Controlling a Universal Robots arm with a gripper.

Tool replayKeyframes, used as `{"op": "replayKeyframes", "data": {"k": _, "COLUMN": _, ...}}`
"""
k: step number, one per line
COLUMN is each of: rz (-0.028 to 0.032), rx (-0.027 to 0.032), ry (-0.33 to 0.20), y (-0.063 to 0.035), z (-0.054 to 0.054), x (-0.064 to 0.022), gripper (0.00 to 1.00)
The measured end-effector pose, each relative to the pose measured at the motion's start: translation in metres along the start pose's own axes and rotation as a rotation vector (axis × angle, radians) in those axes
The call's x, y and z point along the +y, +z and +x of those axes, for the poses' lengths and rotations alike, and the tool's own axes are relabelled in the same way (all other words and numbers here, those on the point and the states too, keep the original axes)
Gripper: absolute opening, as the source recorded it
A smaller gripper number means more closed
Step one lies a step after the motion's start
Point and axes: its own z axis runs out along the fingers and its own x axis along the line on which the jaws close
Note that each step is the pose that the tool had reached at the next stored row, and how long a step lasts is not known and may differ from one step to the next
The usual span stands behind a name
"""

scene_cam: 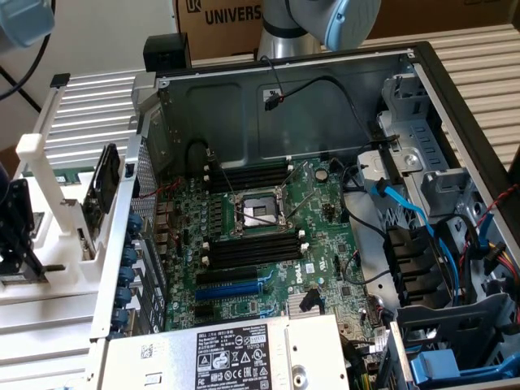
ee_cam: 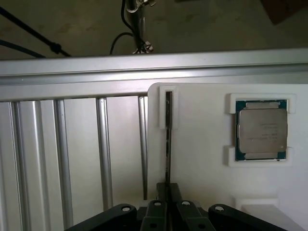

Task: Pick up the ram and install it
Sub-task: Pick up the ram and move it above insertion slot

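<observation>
— Where is the ram [ee_cam: 168, 139]?
— It stands on its thin edge in a narrow slot of the white holder [ee_cam: 202, 144]. The slot keeps it straight up, so it can be grabbed from above.
— What is the gripper [ee_cam: 168, 207] doing?
— It is right over the holder. Its two fingers [ee_cam: 155, 211] look squeezed onto the ram, one on each flat side. The ram has not left the slot yet.
— What else is in the holder?
— A square processor chip [ee_cam: 262, 129] lies flat in its own pocket, beside the ram's slot.
— Where are the long black slots [scene_cam: 248, 248]?
— On the green board inside the open computer case [scene_cam: 422, 73], on the exterior view's right of the holder
</observation>
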Motion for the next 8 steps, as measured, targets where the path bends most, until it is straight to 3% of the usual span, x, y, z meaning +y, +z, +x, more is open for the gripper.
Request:
{"op": "replayKeyframes", "data": {"k": 3, "rz": -0.0004, "rx": -0.0042, "ry": 0.000, "y": -0.0001, "z": 0.0001, "x": 0.0000, "gripper": 0.14}}
{"op": "replayKeyframes", "data": {"k": 8, "rz": -0.0001, "rx": -0.0022, "ry": 0.000, "y": -0.0005, "z": 0.0000, "x": 0.0001, "gripper": 0.13}}
